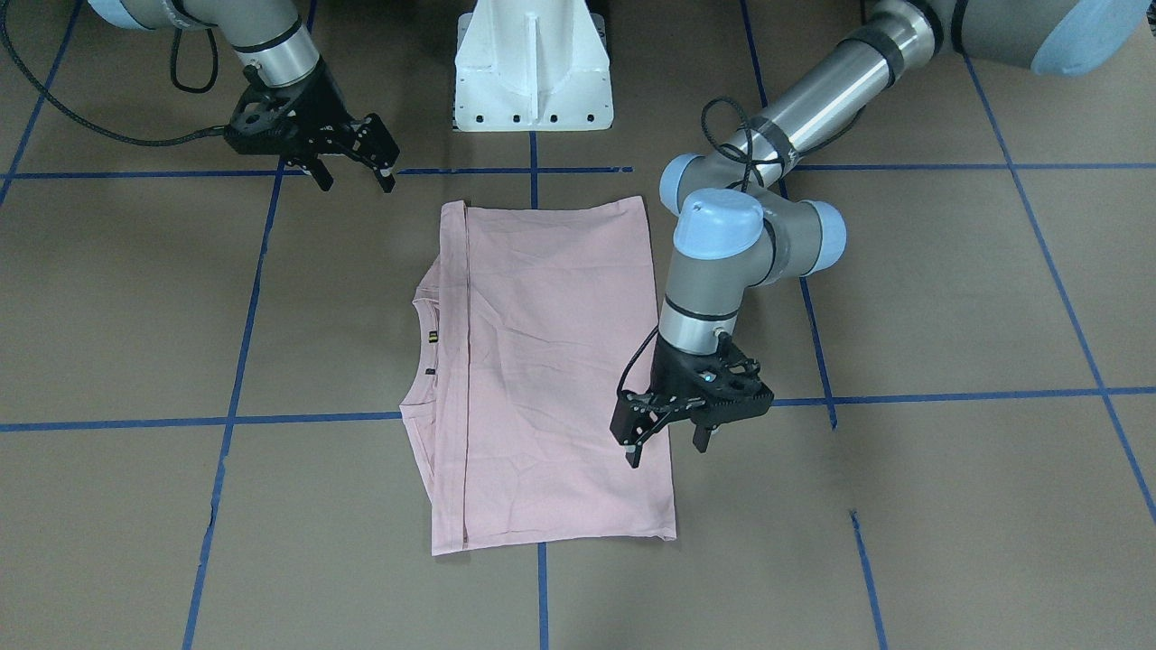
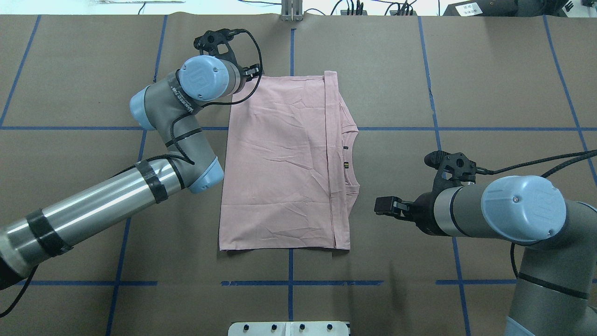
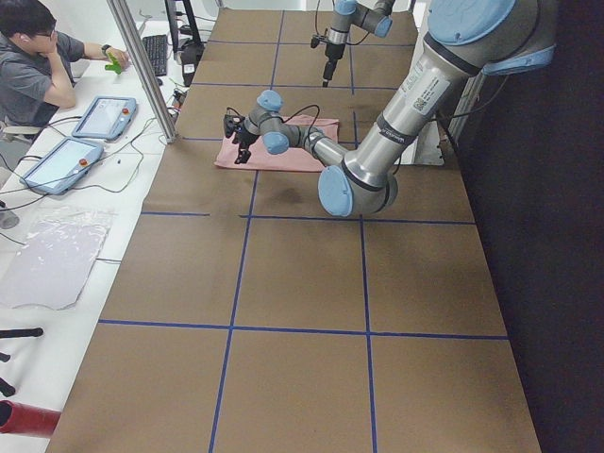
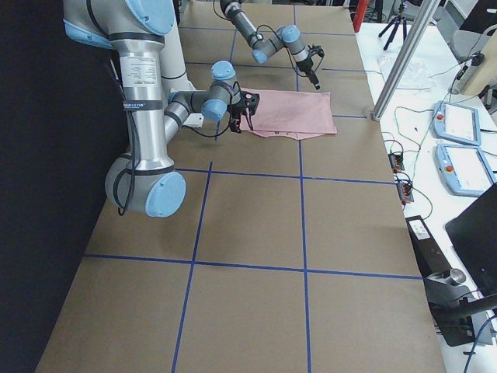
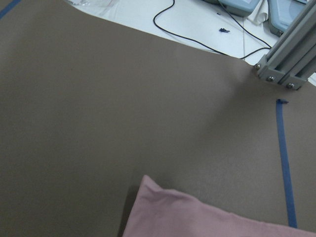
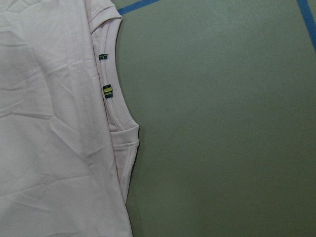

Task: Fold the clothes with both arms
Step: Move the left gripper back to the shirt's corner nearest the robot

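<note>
Lying flat on the table (image 1: 903, 542), the T-shirt (image 1: 551, 361) shows only its plain pink back; its other face is hidden underneath. One side is doubled into a narrow strip, past which the collar (image 6: 109, 74) and two small tags (image 6: 107, 92) peek out.

Left pincer (image 1: 668, 447): jaws apart, pointing down. One finger (image 1: 630, 442) stands over the shirt's edge opposite the collar, near a corner, and the other is just outside that edge. Neither touches the cloth. Seen from overhead, this pincer is partly hidden behind its own wrist. Its wrist camera catches only that shirt corner, cut off at the bottom of the frame.

Right pincer (image 1: 357, 176): jaws apart, holding nothing and clear of the shirt, which lies ahead of its tips with the collar side nearest. From overhead only one finger (image 2: 385, 204) shows past the wrist.

Both side views render the pincers too small to judge. A person (image 3: 38, 66) sits at a desk, cut by the frame's edge.
</note>
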